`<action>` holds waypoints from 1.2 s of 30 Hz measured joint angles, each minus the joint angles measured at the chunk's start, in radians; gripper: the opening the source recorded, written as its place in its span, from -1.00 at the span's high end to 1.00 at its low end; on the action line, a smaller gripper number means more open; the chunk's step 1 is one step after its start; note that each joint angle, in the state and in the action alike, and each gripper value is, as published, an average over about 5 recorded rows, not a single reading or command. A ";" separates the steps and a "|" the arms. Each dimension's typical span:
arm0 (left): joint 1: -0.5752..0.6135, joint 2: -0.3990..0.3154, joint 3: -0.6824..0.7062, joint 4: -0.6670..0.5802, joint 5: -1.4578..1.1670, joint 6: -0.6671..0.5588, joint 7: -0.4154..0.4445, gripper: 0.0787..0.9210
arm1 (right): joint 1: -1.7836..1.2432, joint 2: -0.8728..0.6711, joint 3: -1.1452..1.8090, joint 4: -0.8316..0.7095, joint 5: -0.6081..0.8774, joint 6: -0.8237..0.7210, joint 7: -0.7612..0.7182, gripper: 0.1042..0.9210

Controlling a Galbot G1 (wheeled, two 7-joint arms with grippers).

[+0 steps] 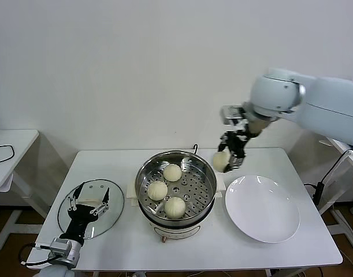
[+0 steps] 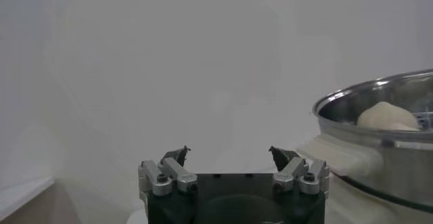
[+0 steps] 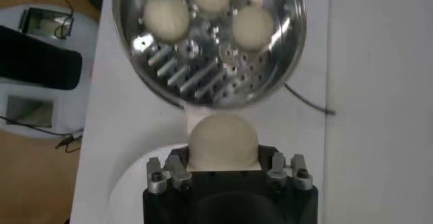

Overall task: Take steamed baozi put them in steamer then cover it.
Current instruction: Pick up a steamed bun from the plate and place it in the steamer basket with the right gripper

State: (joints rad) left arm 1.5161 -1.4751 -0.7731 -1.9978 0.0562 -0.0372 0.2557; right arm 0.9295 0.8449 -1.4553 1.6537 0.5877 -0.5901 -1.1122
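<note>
A white rectangular bench [image 1: 107, 242] fills the lower half of the head view. In its centre stands the steamer [image 1: 175, 193], a large round pot of shiny stainless steel with a perforated tray inside, sitting on a white base. Three steamed baozi lie on the tray: one small off-white round bun [image 1: 172, 172] at the upper part, one [image 1: 158, 190] at the left, and one [image 1: 175, 206] at the lower part, each apart from the others.

The right gripper [image 1: 229, 158] hangs in the air just to the upper right of the steamer rim, above the bench. Its fingers are pinching the fourth baozi [image 1: 221, 161], which is lifted and touches nothing below. In the right wrist view this bun [image 3: 222, 142] sits between the two sides of the gripper [image 3: 226, 171], and the steamer [image 3: 284, 56] with its three buns is seen farther off beyond it.

At the lower right of the head view lies a flat round white plate [image 1: 262, 209], just beside the steamer.

The cover [image 1: 90, 208], a round transparent glass lid with a metal rim and a white handle at its centre, lies flat on the bench at the lower left, well apart from the steamer. The left gripper [image 1: 88, 202] is over the cover with its fingers spread wide on either side of the handle. The left wrist view shows the same gripper [image 2: 230, 156] with a wide gap between its dark tips, holding nothing, and part of the steamer [image 2: 379, 158] at the right of that frame.
</note>
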 measured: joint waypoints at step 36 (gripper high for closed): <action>-0.021 0.011 -0.049 0.051 -0.016 0.004 0.013 -0.77 | -0.353 0.292 0.091 -0.291 -0.174 -0.018 0.002 -0.43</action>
State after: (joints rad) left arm 1.4953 -1.4637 -0.8220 -1.9471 0.0398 -0.0337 0.2689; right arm 0.5766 1.1371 -1.3639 1.3624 0.4132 -0.6081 -1.1103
